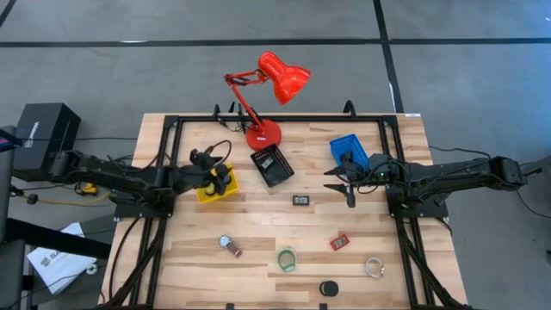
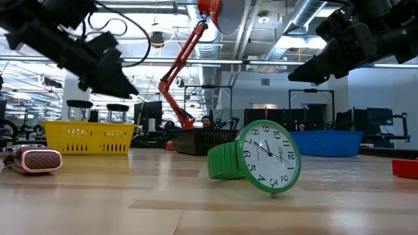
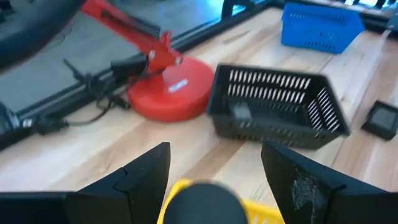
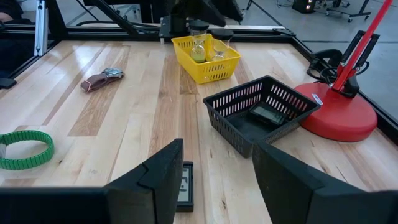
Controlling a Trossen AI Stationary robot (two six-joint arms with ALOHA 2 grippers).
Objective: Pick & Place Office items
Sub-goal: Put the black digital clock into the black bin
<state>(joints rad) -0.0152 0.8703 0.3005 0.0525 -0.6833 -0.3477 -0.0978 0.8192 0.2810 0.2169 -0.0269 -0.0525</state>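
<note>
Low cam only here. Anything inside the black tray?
Observer: Yes. The black tray holds one small dark rectangular piece.
Operator: Where's the left gripper?
Observer: The left gripper is over the yellow tray, fingers open.
Operator: And the right one, what is it near?
Observer: The right gripper hangs with its fingers open near the blue tray.
</note>
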